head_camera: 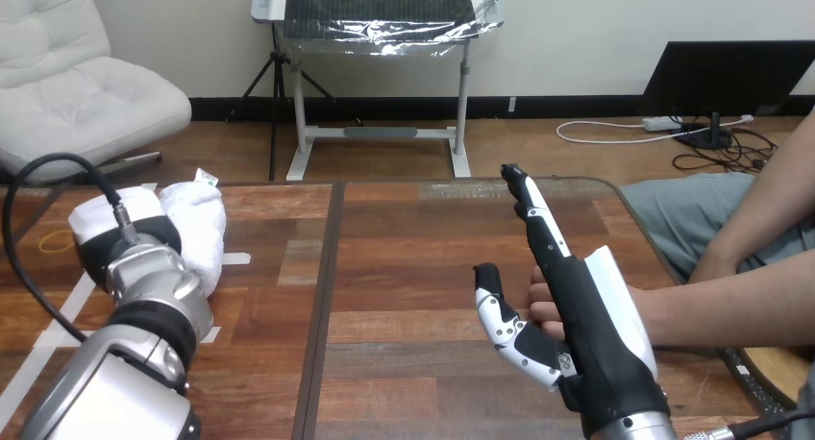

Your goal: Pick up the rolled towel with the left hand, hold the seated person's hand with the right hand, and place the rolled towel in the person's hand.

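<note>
Wooden plank table [404,257] bears a fluffy white rolled towel [198,227].

pale plain wall [577,17] across back, black baseboard [404,107] along its foot. wood-plank floor [384,157], reddish brown. white padded armchair [77,85] at far left, on floor. white metal stand [462,104] at centre by wall, 2 legs, crossbar between. dark panel [380,3] on top of stand, wrapped in crinkled shiny film. black tripod [275,85] just left of stand. black flat screen [726,75] at right, near wall; white power strip [663,123] beside it. wooden table [413,257] in foreground, dark seam [327,267] running front to back, white tape strips [235,258] at left.
</note>
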{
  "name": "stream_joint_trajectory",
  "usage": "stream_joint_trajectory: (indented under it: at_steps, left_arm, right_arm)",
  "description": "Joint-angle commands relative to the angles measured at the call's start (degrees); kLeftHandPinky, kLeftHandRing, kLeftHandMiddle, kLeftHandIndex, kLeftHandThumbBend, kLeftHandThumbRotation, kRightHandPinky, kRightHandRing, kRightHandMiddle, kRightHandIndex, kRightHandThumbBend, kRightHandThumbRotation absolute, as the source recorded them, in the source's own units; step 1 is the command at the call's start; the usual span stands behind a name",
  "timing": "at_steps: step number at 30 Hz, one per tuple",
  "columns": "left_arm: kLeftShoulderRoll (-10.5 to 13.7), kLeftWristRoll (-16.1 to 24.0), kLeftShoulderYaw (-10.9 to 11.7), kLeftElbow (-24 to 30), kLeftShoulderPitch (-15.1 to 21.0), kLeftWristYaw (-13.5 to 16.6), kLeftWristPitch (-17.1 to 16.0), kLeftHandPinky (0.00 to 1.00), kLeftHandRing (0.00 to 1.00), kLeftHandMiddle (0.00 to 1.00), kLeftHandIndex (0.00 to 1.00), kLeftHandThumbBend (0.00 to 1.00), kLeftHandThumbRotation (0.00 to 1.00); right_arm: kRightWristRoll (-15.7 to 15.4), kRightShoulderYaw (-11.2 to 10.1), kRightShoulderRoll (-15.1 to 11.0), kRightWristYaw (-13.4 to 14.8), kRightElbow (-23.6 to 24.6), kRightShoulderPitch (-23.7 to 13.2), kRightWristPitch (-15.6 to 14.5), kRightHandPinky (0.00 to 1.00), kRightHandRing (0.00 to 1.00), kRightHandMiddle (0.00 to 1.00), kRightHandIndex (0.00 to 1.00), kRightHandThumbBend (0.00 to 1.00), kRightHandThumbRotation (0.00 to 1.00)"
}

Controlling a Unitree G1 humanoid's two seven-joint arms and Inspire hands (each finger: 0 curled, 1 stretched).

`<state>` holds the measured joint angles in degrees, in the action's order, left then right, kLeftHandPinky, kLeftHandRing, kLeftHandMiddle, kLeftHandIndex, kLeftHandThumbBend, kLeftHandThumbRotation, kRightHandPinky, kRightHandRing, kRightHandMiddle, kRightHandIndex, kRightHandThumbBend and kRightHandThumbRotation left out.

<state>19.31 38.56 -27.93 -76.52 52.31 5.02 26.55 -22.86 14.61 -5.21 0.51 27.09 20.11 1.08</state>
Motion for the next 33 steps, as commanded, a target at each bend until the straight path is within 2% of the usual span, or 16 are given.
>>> stream_joint_trajectory:
  at_steps: [1,5,14,19,25,33]
  left_arm:
    - [-0.23,-0.61,0.41,-0.14,-0.78,1.27,-0.62,0.14,0.20,0.32,0.76,0.61,0.00]
    - [-0.27,-1.09,0.82,0.22,-1.13,2.90,-1.32,0.14,0.20,0.31,0.75,0.63,0.00]
    - [-0.50,-2.03,1.67,1.05,-1.05,3.12,-2.64,0.15,0.20,0.31,0.71,0.68,0.00]
    - [-0.29,-1.79,1.25,2.12,-1.92,5.05,-4.97,0.15,0.21,0.32,0.60,0.71,0.01]
    - [-0.14,-3.13,2.62,4.01,-3.01,7.31,-7.11,0.15,0.22,0.34,0.52,0.72,0.01]
    - [0.28,-3.09,2.78,7.67,-5.60,10.73,-8.91,0.16,0.24,0.38,0.53,0.74,0.00]
  right_arm:
    - [0.74,-0.83,-0.32,-0.20,1.12,-3.33,1.74,0.99,0.97,1.00,1.00,0.00,0.00]
    - [0.82,-0.85,-0.23,-0.36,1.13,-3.26,1.80,0.99,0.97,1.00,1.00,0.00,0.00]
    - [0.92,-0.87,-0.32,-0.29,0.76,-3.52,2.45,0.97,0.95,0.99,1.00,0.00,0.00]
    - [1.00,-0.86,-0.34,-0.38,0.55,-3.71,2.59,0.97,0.94,0.99,1.00,0.00,0.00]
    - [1.06,-0.90,-0.48,-0.39,0.16,-3.87,2.91,0.97,0.94,0.98,1.00,0.00,0.00]
    - [1.14,-0.84,-0.40,-0.36,-0.08,-3.99,3.19,0.96,0.93,0.97,1.00,0.00,0.00]
